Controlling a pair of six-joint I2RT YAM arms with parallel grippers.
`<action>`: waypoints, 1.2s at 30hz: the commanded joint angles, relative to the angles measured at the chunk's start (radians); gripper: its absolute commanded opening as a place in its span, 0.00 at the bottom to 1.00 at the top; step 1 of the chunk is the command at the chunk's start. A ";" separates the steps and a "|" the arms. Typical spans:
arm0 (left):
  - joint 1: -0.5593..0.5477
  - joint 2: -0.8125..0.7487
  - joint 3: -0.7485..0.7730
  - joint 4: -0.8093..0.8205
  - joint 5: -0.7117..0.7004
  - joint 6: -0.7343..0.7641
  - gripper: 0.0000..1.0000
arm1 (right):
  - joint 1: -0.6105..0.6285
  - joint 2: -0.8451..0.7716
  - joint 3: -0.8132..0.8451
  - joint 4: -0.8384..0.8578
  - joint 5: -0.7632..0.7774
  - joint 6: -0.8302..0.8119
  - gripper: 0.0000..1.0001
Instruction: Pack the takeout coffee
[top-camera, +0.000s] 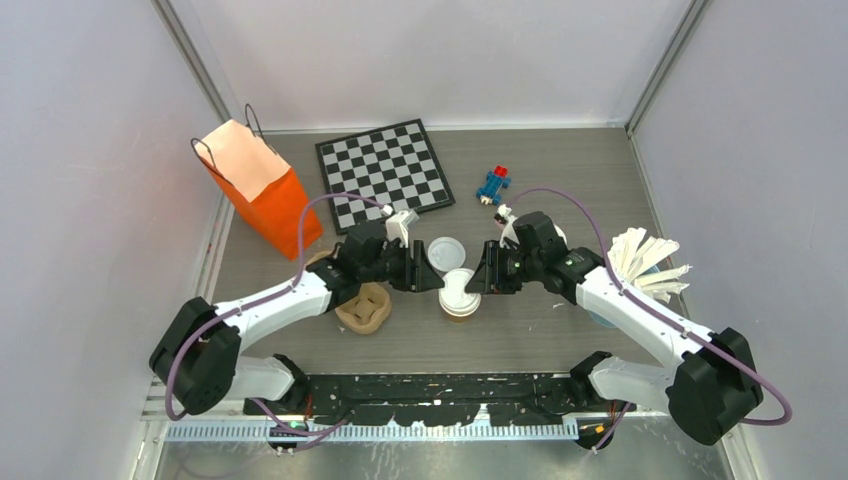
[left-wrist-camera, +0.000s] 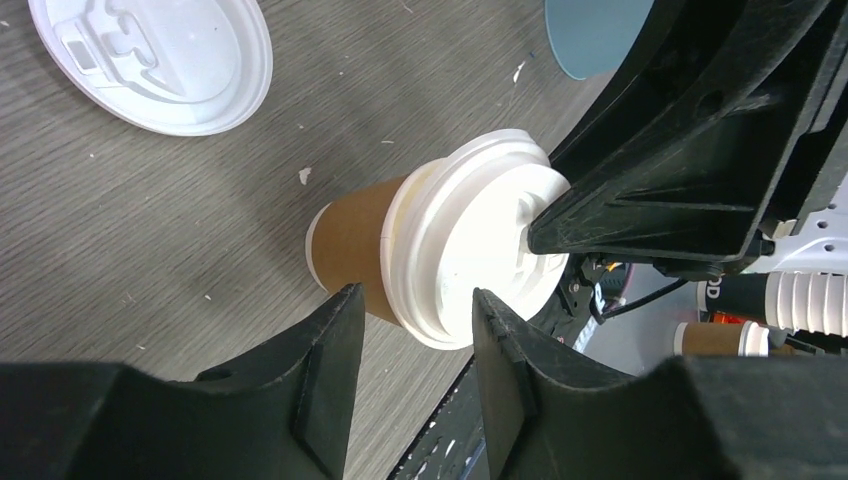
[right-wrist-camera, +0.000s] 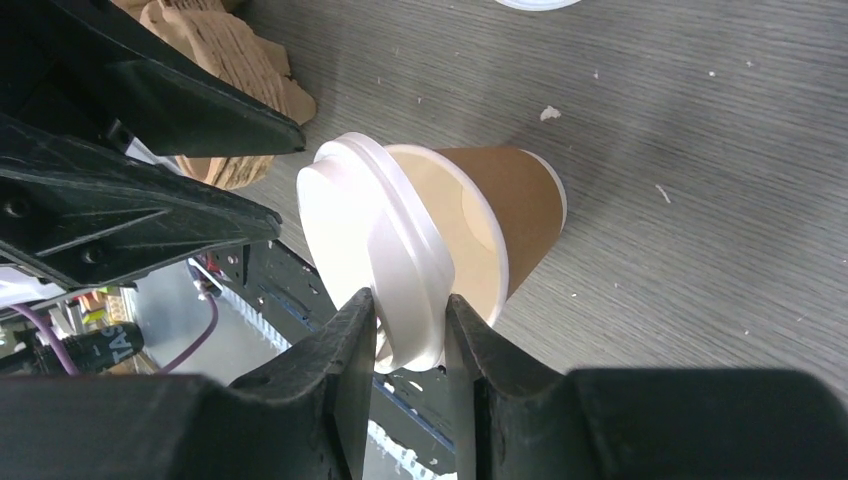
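A brown kraft cup (top-camera: 460, 308) stands mid-table. Its white lid (top-camera: 459, 291) lies tilted over the rim. In the right wrist view the lid (right-wrist-camera: 360, 240) is lifted on one side and the cup (right-wrist-camera: 515, 200) shows an empty inside. My right gripper (right-wrist-camera: 410, 315) is shut on the lid's edge; from above it (top-camera: 482, 277) sits right of the cup. My left gripper (left-wrist-camera: 410, 310) is open and empty, its fingers just short of the cup (left-wrist-camera: 350, 245) and lid (left-wrist-camera: 480, 240). From above the left gripper (top-camera: 428, 274) is at the cup's left.
A loose white lid (top-camera: 445, 251) lies just behind the cup. A tan pulp cup tray (top-camera: 363, 308) lies to the left. An orange paper bag (top-camera: 262, 188) stands back left, next to a chessboard (top-camera: 385, 172). A small toy (top-camera: 493, 185) lies behind. White sticks (top-camera: 645, 262) stand at right.
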 joint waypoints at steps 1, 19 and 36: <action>0.000 0.019 0.001 0.040 0.024 0.013 0.45 | -0.013 0.016 -0.002 0.042 -0.025 0.006 0.35; 0.001 0.040 0.013 0.040 0.055 0.010 0.41 | -0.027 0.005 0.002 0.041 -0.056 0.017 0.36; 0.000 -0.031 0.002 0.002 0.020 0.008 0.53 | -0.027 -0.016 -0.027 0.100 -0.118 0.080 0.35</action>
